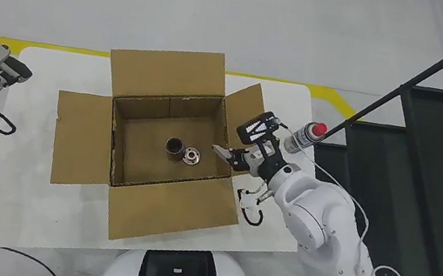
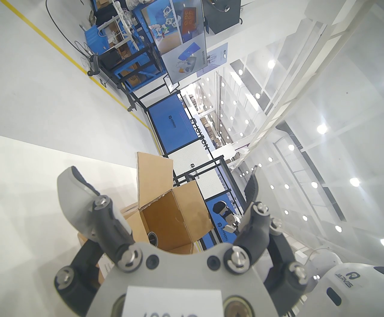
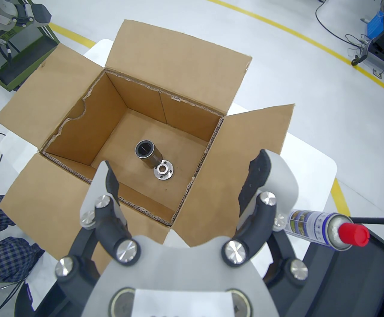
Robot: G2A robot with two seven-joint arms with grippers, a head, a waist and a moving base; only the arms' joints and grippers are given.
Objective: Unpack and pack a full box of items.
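An open cardboard box stands mid-table with all its flaps folded out. On its floor lie a dark metal cylinder and a small round flanged metal part, touching each other. My right gripper hangs open and empty over the box's right rim. A spray can with a red cap lies on the table at the right edge, behind that gripper. My left gripper is open and empty, raised off the table's left edge and pointing toward the box.
The white table has bare room on the left and in front of the box. A dark metal frame with steps stands just right of the table. A yellow floor line runs behind it.
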